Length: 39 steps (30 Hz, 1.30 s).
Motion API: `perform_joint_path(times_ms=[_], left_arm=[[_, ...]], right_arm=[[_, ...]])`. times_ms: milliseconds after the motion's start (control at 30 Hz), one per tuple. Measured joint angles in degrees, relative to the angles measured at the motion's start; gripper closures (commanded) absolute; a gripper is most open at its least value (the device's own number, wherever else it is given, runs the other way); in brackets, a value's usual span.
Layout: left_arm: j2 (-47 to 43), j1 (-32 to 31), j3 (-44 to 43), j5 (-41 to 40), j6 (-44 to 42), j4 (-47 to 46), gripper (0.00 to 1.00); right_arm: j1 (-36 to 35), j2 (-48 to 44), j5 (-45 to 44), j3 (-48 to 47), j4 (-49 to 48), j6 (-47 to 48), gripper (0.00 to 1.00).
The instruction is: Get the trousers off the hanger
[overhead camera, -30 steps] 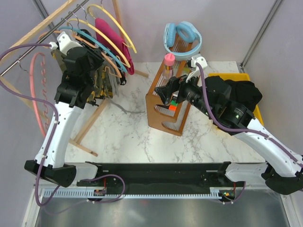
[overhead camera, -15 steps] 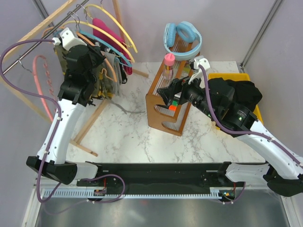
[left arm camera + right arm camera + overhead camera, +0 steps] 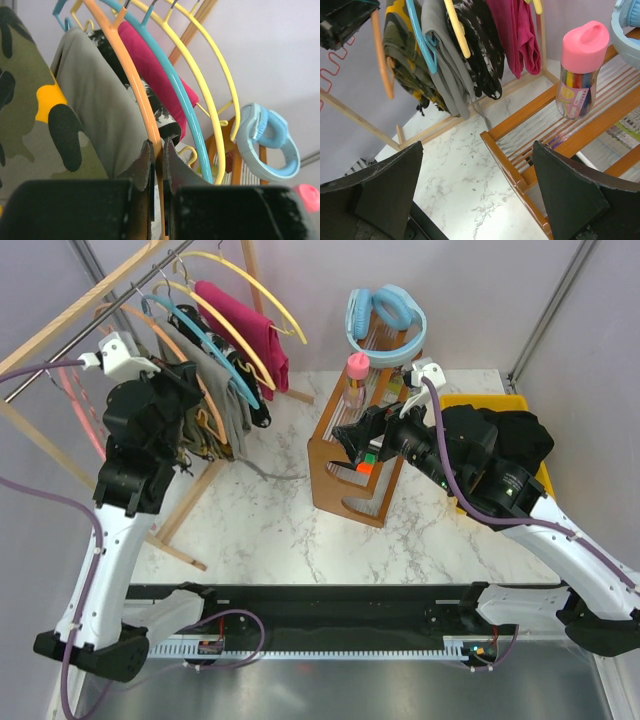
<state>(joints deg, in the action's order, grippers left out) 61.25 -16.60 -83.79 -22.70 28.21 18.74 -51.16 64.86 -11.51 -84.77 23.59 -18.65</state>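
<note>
The camouflage trousers [image 3: 25, 100] hang on the rail at the far left, next to a grey garment [image 3: 95, 110]; they also show in the right wrist view [image 3: 402, 50]. My left gripper [image 3: 159, 150] is shut on the thin orange hanger [image 3: 135, 80], whose bar runs up between the fingers. From above, that gripper [image 3: 192, 380] sits among the hanging clothes. Plain black trousers [image 3: 515, 435] lie in the yellow bin. My right gripper [image 3: 476, 145] is open and holds nothing over the wooden rack, as the top view also shows [image 3: 350, 435].
Blue [image 3: 175, 90] and yellow [image 3: 210, 75] hangers, a magenta garment [image 3: 245, 315] and a black-and-white one [image 3: 475, 50] share the metal rail [image 3: 60, 320]. A wooden rack [image 3: 345, 480] holds a pink-capped bottle [image 3: 358, 368] and light-blue headphones [image 3: 385, 315]. Yellow bin [image 3: 500, 400] at right.
My left gripper has closed on the orange hanger and the arm has swung left, dragging the hangers and clothes along the rail. The right arm has barely moved.
</note>
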Motion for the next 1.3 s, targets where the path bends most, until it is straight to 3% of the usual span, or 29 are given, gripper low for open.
perform_joint_path(times_ms=[200, 567, 767, 967, 1133, 1300], left_arm=[[-5.1, -0.1, 2.1, 5.4, -1.7, -1.5, 0.98], [-5.6, -0.3, 2.7, 11.6, -6.0, -1.9, 0.98], [-10.9, -0.3, 3.2, 16.9, -5.9, 5.9, 0.98], [-19.9, -0.3, 0.1, 23.8, -3.2, 19.9, 0.98], [-24.8, -0.4, -5.5, 29.7, 1.3, 30.4, 0.98], [-29.7, -0.6, -6.4, 32.7, 6.5, 35.8, 0.98]], right_arm=[[0.0, 0.0, 0.0, 0.3, -0.1, 0.0, 0.02], [0.0, 0.0, 0.1, 1.0, 0.0, -0.1, 0.02], [0.0, 0.0, 2.9, 1.2, 0.0, -0.9, 0.02], [-0.4, 1.3, 10.4, 2.6, -1.3, -1.5, 0.02], [-6.6, 4.6, 14.1, 3.7, -3.2, -0.7, 0.02], [-20.6, 8.0, 11.1, 5.2, -6.4, 2.6, 0.02]])
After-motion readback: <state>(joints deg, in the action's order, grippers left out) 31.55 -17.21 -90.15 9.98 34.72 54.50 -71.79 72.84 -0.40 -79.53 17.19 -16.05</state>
